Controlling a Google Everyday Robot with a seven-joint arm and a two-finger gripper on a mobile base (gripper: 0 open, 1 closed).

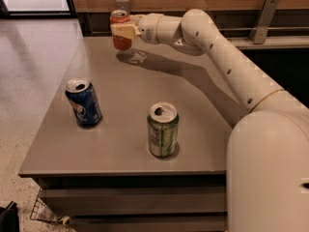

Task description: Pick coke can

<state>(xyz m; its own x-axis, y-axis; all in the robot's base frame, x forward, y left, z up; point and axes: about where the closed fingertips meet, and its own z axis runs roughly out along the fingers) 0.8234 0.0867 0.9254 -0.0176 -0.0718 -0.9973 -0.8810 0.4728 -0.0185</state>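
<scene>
From the one camera view, the end effector [120, 31] is at the far left of the table [125, 88], reached out there on the long white arm [217, 42] that comes in from the right. Its cream fingers [123, 31] are closed around the middle of the coke can [121, 43], which is upright with its silver top showing. The can looks raised just off the table, with its shadow lying on the surface a little nearer to me. The fingers cover most of the red side, so I can read no script on it.

Nearer, towards the left edge, a blue can [84, 103] stands upright, opened. It has a pale round mark low on its side, but I cannot make out any lettering. To its right, near the front edge, a green can [162, 129] stands upright, also opened. Its label has pale print that I cannot read. Both stand well apart from the end effector and from each other.
</scene>
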